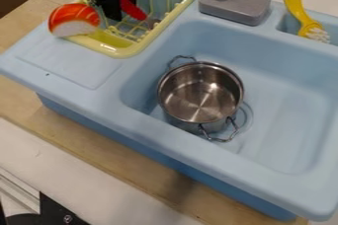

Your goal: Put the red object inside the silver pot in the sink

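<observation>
The black gripper is hanging over the yellow dish rack at the far left, and a narrow red object is slanting down beside its lower end, toward the right. Whether the jaws are pinching it, or it is only leaning in the rack, I cannot tell; nor can I tell if they are spread or pressed together. This slim piece is probably the one meant, though the rounded toy food piece, banded orange-red above and white below, is sitting at the rack's left edge and could be confused with it. The silver pot is standing upright in the left part of the blue sink, its open mouth facing up, so it is offering a clear drop from above. Its looped handles are pointing far and near, presumably leaving the rack side free for approach. The next move is likely calling for a firm grasp, then a lift over the rack's rim; a low path could be catching the wires.
</observation>
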{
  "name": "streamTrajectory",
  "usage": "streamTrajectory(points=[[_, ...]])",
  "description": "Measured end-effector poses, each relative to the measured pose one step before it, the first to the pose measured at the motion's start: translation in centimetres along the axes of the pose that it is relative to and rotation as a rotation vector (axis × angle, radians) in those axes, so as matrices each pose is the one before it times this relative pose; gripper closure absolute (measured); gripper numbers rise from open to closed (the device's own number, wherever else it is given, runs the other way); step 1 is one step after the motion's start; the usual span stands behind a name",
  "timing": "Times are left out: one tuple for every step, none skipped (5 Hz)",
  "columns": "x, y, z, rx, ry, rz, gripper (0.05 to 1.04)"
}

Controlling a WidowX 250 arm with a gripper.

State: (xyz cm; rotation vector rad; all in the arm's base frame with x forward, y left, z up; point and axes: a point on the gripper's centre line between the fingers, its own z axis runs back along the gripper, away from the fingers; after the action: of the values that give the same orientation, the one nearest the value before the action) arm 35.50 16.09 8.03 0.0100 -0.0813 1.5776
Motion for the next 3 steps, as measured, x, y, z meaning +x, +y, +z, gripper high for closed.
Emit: streamTrajectory(points=[[-0.393,0.038,0.081,0.0027,0.0091,-0.0047,0.679],[-0.622,0.305,1.122,-0.0066,0.0266,-0.0348,0.68],[-0.842,0.294,2.204,-0.0085,-0.0142,-0.0722,0.681]])
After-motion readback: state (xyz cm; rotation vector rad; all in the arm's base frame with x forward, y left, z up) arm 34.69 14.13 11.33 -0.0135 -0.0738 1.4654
